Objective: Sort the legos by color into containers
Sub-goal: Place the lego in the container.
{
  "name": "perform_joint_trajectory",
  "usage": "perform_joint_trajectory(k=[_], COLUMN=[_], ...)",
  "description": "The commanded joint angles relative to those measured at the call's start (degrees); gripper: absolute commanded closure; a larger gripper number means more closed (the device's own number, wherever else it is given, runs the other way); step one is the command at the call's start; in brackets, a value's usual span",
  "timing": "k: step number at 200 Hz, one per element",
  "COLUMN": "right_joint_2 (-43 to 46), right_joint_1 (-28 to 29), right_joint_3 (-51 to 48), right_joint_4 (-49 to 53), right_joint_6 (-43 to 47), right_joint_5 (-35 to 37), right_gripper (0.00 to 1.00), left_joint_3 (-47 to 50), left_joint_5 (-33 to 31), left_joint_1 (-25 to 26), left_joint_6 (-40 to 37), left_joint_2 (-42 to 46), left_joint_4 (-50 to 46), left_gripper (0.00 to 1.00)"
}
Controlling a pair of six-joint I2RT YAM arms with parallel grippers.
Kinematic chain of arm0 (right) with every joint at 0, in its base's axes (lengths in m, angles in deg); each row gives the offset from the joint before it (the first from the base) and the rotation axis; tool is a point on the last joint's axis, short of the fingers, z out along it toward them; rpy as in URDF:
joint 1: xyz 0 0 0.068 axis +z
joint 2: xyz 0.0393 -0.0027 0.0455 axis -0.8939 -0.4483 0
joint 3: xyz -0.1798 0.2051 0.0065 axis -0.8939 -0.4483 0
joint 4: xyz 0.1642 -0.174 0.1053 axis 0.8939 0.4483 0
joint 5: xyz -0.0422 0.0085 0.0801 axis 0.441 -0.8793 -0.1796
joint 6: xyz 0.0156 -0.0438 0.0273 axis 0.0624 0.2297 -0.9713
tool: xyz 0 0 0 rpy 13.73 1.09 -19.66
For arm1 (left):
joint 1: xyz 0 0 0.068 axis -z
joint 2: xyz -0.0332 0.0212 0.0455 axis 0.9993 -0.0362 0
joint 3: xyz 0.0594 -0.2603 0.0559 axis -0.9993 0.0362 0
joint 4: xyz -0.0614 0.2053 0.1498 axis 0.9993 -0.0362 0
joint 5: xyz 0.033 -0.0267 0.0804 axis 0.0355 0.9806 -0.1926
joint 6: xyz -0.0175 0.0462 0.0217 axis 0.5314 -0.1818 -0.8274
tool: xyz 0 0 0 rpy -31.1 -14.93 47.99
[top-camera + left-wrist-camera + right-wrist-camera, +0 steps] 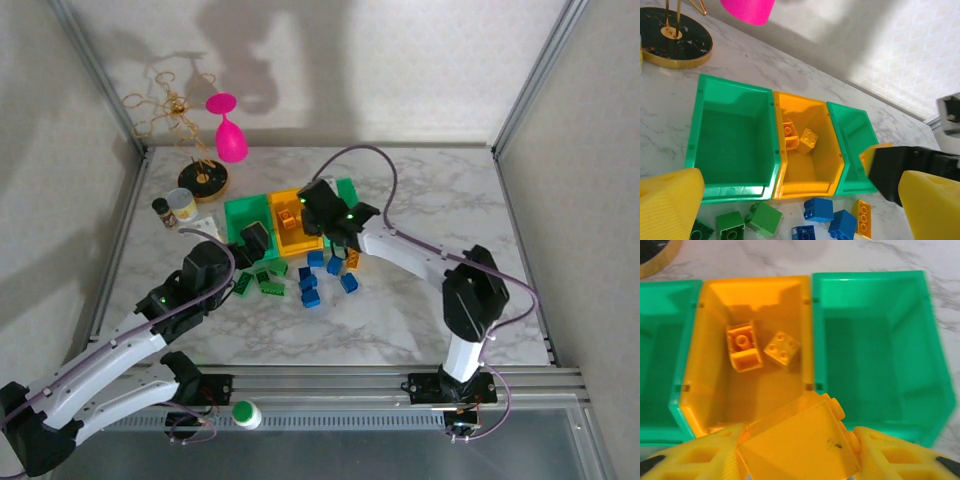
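Note:
Three containers stand side by side: a green bin point(730, 130), a yellow-orange bin point(807, 160) and a second green bin point(852, 130). Two yellow-orange legos point(744, 346) point(782, 349) lie in the yellow-orange bin point(807, 340). My right gripper point(800, 452) is half open around a yellow-orange brick point(800, 445), held tilted above that bin's near rim, close to the wall shared with the right green bin point(875, 355). My left gripper point(800, 210) is open and holds nothing, hovering near the left green bin.
More blue point(310, 285), green point(270, 287) and one orange point(352, 260) brick are scattered on the marble table before the bins. A pink goblet point(230, 130), a gold wire stand point(203, 178) and a small jar point(182, 207) stand at the back left.

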Motion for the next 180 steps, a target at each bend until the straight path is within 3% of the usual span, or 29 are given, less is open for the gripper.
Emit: perform_joint_trajectory(k=[1, 74, 180], right_joint_2=[-4.7, -17.5, -28.3], right_joint_1=[0.8, 0.5, -1.7], right_joint_3=[4.2, 16.1, 26.6], right_joint_4=[-2.0, -6.1, -3.9], right_joint_6=[1.9, 7.7, 9.1], right_joint_5=[0.5, 1.8, -0.8], right_gripper=[0.48, 0.46, 0.44], left_joint_3=[-0.3, 1.5, 1.5], left_joint_5=[1.9, 5.6, 5.5], left_joint_1=[-2.0, -8.4, -10.2], left_joint_6=[-1.5, -0.2, -0.9], left_joint_2=[0.3, -1.1, -0.3], left_joint_4=[-1.4, 0.9, 0.2], left_gripper=[0.00, 0.00, 0.00])
